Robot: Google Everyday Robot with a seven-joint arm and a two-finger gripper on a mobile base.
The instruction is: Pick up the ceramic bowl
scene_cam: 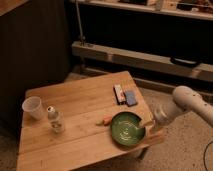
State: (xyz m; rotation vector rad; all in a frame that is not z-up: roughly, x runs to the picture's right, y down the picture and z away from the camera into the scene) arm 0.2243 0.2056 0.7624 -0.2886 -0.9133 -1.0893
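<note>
The ceramic bowl (127,129) is wide, shallow and glossy green. It sits near the right front corner of the wooden table (75,105). My gripper (147,125) comes in from the right on a white arm (187,102). Its pale fingers reach over the bowl's right rim. The translucent white cup (33,107) stands at the table's left edge, far from the gripper.
A small clear bottle (55,120) stands next to the cup. A small orange item (105,120) lies just left of the bowl. Two flat packets (125,95) lie at the back right. A metal rail (140,59) and dark shelving run behind the table.
</note>
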